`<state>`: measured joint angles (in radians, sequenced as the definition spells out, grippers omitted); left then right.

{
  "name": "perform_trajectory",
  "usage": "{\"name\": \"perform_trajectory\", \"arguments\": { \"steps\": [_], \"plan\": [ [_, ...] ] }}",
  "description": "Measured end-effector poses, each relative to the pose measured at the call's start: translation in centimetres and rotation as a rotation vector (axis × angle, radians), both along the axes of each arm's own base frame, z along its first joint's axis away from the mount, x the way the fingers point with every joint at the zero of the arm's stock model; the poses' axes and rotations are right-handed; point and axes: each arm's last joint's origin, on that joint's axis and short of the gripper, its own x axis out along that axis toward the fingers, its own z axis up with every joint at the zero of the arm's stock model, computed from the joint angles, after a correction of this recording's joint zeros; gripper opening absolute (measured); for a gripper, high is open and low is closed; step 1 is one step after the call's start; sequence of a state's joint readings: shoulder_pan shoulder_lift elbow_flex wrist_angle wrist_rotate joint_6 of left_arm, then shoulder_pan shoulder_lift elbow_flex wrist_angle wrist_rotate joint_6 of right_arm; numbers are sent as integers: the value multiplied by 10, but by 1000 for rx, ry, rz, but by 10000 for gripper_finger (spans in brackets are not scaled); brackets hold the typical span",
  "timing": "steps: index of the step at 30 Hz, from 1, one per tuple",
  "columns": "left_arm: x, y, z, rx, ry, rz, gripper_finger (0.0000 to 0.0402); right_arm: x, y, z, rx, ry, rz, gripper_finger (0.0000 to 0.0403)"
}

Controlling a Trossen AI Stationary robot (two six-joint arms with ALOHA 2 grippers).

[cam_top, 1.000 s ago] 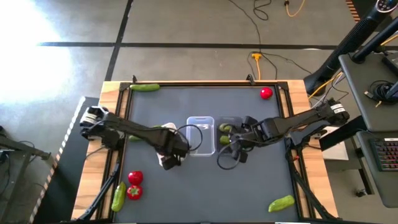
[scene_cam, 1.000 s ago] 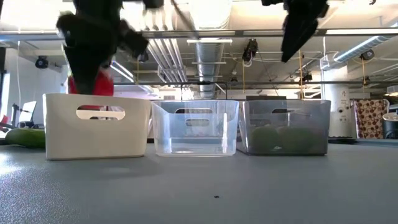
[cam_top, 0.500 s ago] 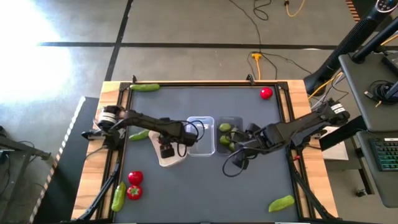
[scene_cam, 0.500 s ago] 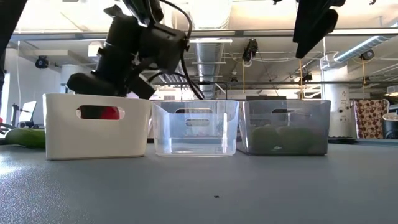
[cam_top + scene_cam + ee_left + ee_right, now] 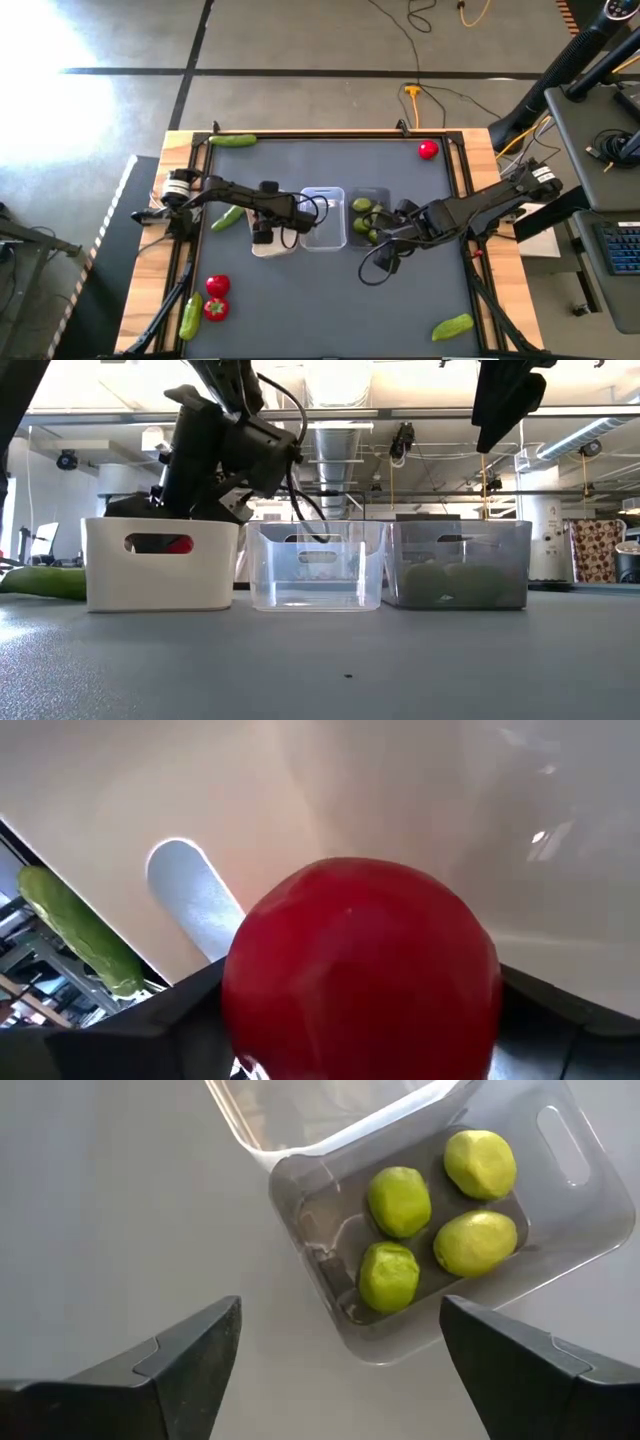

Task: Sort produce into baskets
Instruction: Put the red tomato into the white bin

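L gripper [image 5: 262,232] w/ tomato [image 5: 360,970] in white basket [image 5: 160,565]

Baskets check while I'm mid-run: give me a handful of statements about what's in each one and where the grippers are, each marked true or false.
1. The dark grey basket holds four limes. True.
2. The clear basket holds a cucumber. False: nothing shows inside it.
3. The left gripper is down in the white basket, shut on a tomato. True.
4. The right gripper grips a lime. False: it is open and empty, above the table beside the grey basket.
5. All tomatoes are already sorted. False: two tomatoes lie near the front left and one tomato near the far right corner.
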<state>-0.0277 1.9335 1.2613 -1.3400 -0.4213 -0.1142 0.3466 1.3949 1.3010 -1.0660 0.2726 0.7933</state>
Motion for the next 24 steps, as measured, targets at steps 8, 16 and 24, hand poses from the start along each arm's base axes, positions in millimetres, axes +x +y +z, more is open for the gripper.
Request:
{"name": "perform_trajectory", "arguments": {
  "steps": [8, 16, 24],
  "plan": [
    [-11, -2, 13, 2, 64, 38, 349, 0, -7, 4, -17, -15, -11, 349],
    [-35, -11, 62, 31, -147, 293, 340, 0, -43, 14, -41, -42, -70, 348],
    [-68, -55, 128, -112, -690, 398, 317, 2, -104, 15, -44, -41, -299, 350]
  ]
}}
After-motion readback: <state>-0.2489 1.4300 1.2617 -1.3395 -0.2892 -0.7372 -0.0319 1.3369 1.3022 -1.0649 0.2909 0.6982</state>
